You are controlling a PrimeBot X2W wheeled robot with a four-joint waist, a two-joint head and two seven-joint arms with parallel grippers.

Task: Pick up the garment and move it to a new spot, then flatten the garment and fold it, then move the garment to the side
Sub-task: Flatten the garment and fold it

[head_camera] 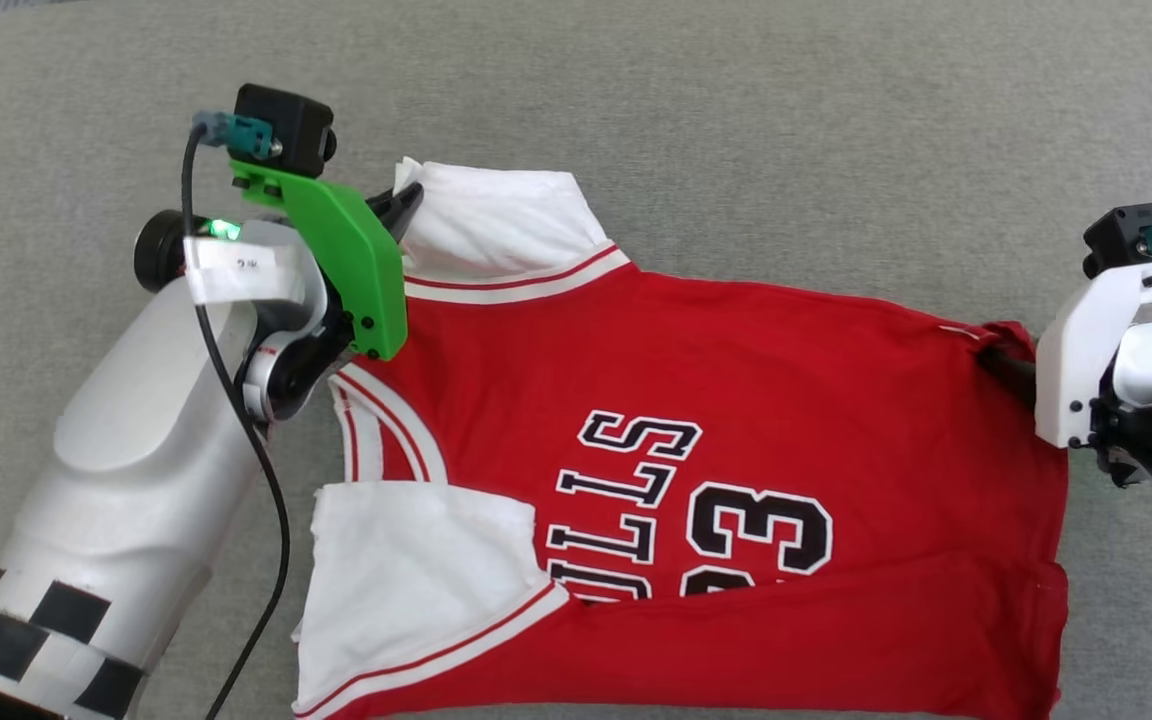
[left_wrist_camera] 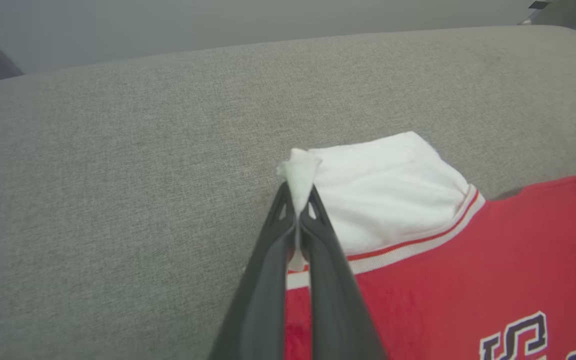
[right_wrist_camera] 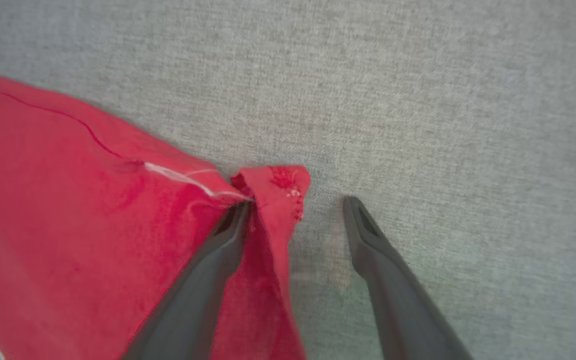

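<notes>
White sleeve (left_wrist_camera: 393,190) cloth is clenched in our left pincer (left_wrist_camera: 298,200), at the left end of the garment (head_camera: 736,340), which lies print-up across the grey cushion (head_camera: 736,120). At its right hem corner our right pincer (right_wrist_camera: 296,204) stands released, one finger against the fold. We judge it should bite that corner squarely before we pull taut.

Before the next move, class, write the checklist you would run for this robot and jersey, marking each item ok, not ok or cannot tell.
1. The left fingers shut on the white sleeve tip: ok.
2. The right fingers closed on the red hem corner: not ok, open around it.
3. The garment lies flat: not ok, near edge folded over the print.
4. Print facing up: ok.
5. Cloth taut between both ends: cannot tell.
</notes>
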